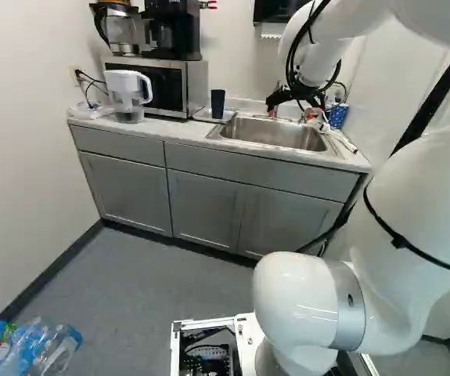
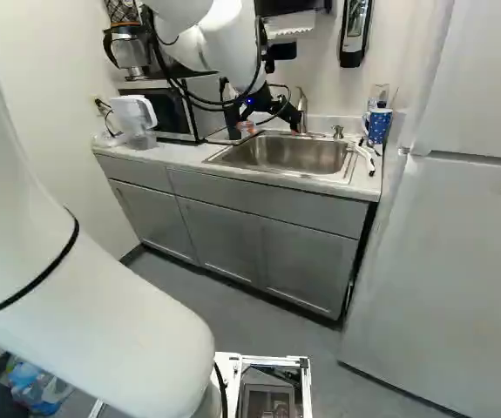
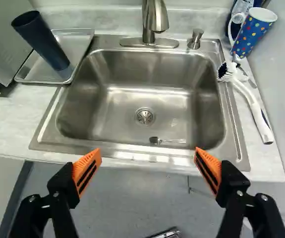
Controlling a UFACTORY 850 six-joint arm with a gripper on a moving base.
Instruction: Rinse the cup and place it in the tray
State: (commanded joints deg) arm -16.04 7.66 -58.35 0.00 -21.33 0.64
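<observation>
The jaws stand wide apart with nothing between them, both orange pads bare, the gripper (image 3: 148, 154) aimed at the near edge of the sink. Take twelve o'clock as straight ahead of it, away from the arm.

Between ten and eleven o'clock, well apart from the jaws, lies the tray (image 3: 27, 72), on the counter just beside the sink, and in it stands the dark cup (image 3: 40, 39), its open end up. Its long axis is upright, so closing on its wall would call for the jaws to come in level from the side, one on each flank; from above they would have to straddle the rim. Whether it is rinsed cannot be told. If this is the cup meant, the placing looks done, and the likely next move is simply to draw clear of it.

The sink (image 3: 127, 101) fills the span around twelve, the faucet (image 3: 154, 22) at its far side. Between one and two stands a dotted mug (image 3: 253, 34); should that be the one wanted, the reach swings that way instead.
</observation>
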